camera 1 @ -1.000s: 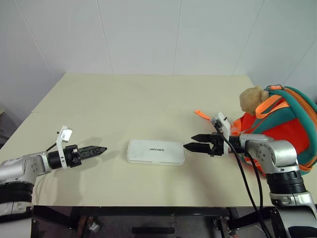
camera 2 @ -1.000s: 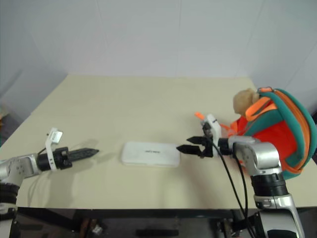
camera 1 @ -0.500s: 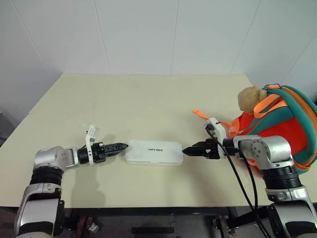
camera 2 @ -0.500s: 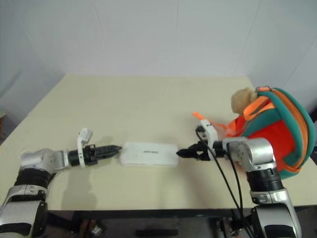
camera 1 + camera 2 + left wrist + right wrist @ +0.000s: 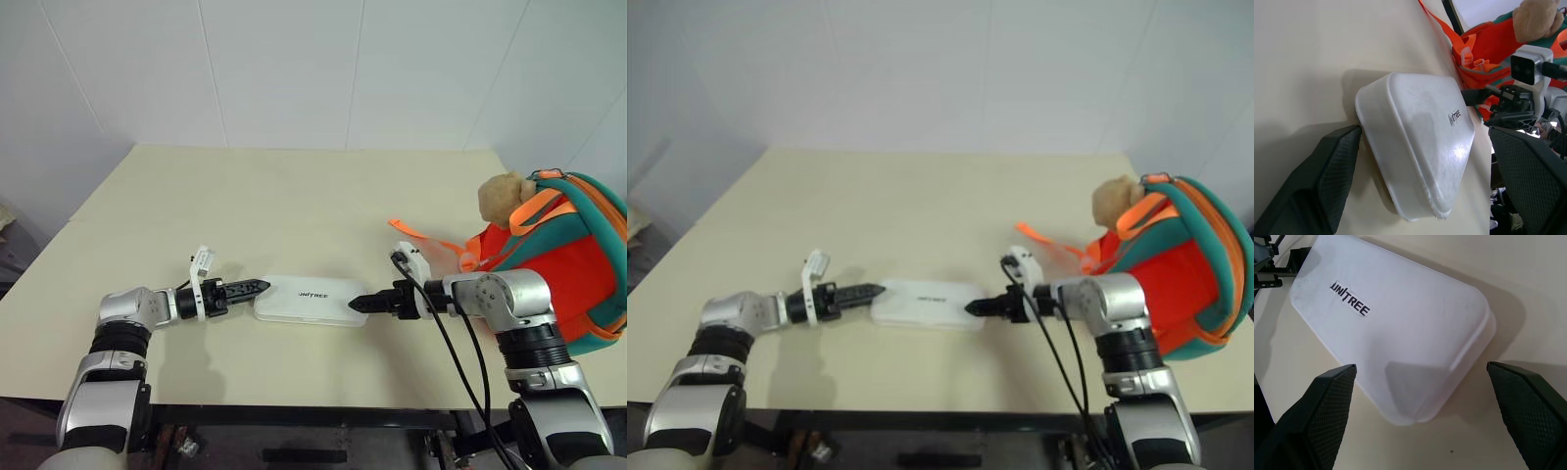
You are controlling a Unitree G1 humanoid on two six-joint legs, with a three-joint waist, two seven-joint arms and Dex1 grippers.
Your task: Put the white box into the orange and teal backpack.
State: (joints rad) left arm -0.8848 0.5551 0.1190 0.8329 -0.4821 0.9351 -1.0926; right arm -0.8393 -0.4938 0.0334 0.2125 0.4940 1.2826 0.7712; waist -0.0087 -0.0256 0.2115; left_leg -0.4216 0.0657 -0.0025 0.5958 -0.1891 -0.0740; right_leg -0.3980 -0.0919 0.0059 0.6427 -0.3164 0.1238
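The white box (image 5: 312,299) lies flat on the cream table (image 5: 274,206), lettering up. My left gripper (image 5: 257,288) is open at the box's left end, and the left wrist view shows that end (image 5: 1415,161) between its fingers (image 5: 1327,181). My right gripper (image 5: 361,304) is open at the right end, with the box (image 5: 1391,328) between its fingers (image 5: 1327,401). Neither is closed on it. The orange and teal backpack (image 5: 558,264) stands at the table's right edge, with a tan plush toy (image 5: 505,196) on top.
A loose orange strap (image 5: 416,233) trails across the table from the backpack toward the middle. A black cable (image 5: 460,352) hangs from my right wrist over the table's front edge. A white wall stands behind the table.
My left gripper swept right across the table to the box's left end. My right gripper sank and moved left to the box's right end. The box lies where it was.
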